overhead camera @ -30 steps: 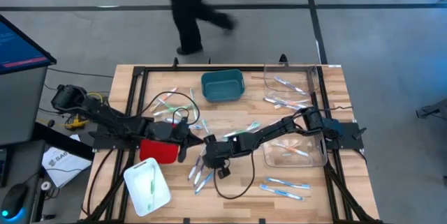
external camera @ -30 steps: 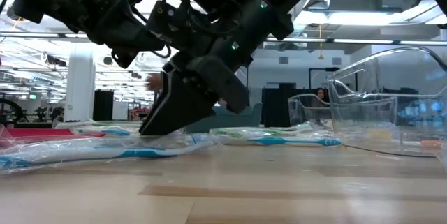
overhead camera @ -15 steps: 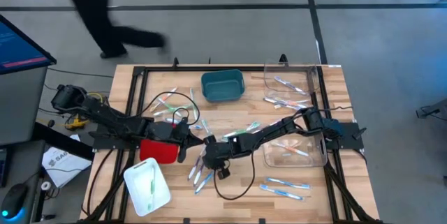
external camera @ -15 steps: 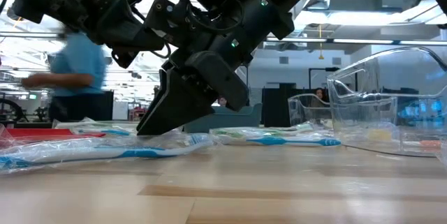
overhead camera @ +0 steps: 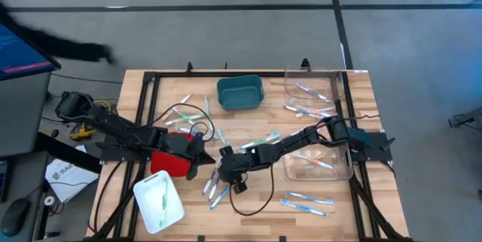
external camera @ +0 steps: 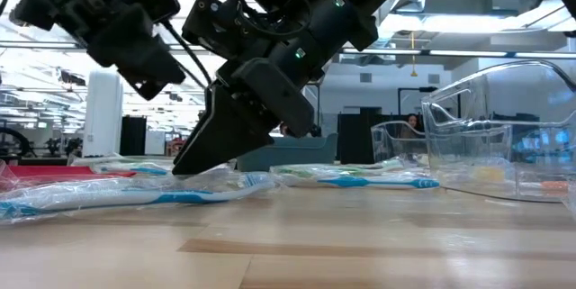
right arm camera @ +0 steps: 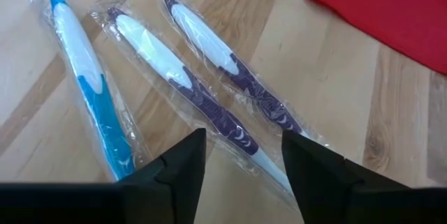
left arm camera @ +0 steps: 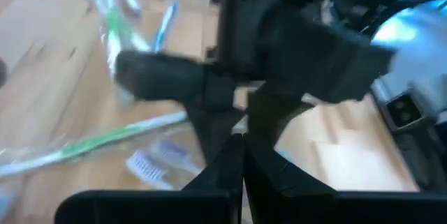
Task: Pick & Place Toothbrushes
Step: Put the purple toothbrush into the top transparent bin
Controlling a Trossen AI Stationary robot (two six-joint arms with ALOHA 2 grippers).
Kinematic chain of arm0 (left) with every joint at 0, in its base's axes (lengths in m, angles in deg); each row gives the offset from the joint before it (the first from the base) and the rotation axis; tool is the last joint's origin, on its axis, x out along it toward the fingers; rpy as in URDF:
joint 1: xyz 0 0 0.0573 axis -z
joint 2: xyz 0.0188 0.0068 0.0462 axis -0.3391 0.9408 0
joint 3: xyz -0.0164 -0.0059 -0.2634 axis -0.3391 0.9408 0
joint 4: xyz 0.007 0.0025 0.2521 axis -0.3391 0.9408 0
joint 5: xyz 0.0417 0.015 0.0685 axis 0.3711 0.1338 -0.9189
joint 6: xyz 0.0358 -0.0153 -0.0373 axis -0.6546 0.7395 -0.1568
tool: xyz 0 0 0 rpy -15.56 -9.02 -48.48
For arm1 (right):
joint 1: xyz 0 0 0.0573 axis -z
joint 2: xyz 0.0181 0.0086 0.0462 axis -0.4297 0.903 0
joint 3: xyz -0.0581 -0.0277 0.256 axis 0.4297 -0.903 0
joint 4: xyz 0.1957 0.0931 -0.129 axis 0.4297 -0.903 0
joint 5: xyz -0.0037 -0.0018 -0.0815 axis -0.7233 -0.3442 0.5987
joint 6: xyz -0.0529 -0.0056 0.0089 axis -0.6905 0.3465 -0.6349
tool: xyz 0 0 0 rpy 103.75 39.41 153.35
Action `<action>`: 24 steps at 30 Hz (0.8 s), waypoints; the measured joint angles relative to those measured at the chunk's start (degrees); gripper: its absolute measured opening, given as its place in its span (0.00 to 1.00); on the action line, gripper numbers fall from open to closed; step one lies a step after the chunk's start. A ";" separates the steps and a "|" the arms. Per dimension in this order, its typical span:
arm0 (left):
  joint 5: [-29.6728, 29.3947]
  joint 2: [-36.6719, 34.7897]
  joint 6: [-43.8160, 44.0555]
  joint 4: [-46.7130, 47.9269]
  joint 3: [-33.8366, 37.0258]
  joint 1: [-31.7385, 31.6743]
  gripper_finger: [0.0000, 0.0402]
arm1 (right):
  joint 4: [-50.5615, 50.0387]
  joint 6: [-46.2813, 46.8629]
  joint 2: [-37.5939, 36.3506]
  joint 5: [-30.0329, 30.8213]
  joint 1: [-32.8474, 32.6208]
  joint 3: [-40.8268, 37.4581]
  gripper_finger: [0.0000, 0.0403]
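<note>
Your table (overhead camera: 361,91) is pretty crowded in the middle: both arms meet there, and a black cable (overhead camera: 252,204) loops toward the near edge. The bare wood is mostly at the near right, apart from a few wrapped toothbrushes (overhead camera: 307,200) lying there.

Containers: the teal bin (overhead camera: 239,93) at the far centre looks empty from above. The clear tray (overhead camera: 310,90) at the far right has a couple of brushes in it, and the clear tray nearer you (overhead camera: 320,163) holds a few too. The white tray (overhead camera: 159,200) at the near left has a green brush. The red bin (overhead camera: 171,162) sits under the left arm; you can't see its inside.

Your right gripper (right arm camera: 241,155) is down at the table, fingers spread, right over two purple toothbrushes (right arm camera: 209,102) in clear wrappers, with a blue one (right arm camera: 91,84) just beside them. It isn't pinching anything. The red bin's corner is just beyond.

Your left gripper (left arm camera: 241,158) hangs above the table next to the right arm, fingers pressed together, nothing in them.
</note>
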 joint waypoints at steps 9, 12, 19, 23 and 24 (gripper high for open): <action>-3.50 -0.43 -0.14 3.71 -1.96 0.83 0.00 | 0.03 -0.01 0.00 0.00 0.10 0.00 0.45; -0.92 -0.42 3.63 5.88 -1.96 0.76 0.00 | -0.10 0.36 0.00 -0.01 0.31 0.00 0.44; 0.63 -0.15 10.79 24.40 -8.12 0.37 0.00 | -1.13 3.89 -0.44 0.02 0.39 -0.04 0.41; -0.22 0.26 10.85 32.42 -13.99 1.66 0.00 | -3.17 5.89 -0.44 0.02 0.43 -0.04 0.40; -0.66 0.87 10.89 34.32 -15.44 2.14 0.00 | -4.29 6.06 -0.44 0.02 0.43 -0.04 0.39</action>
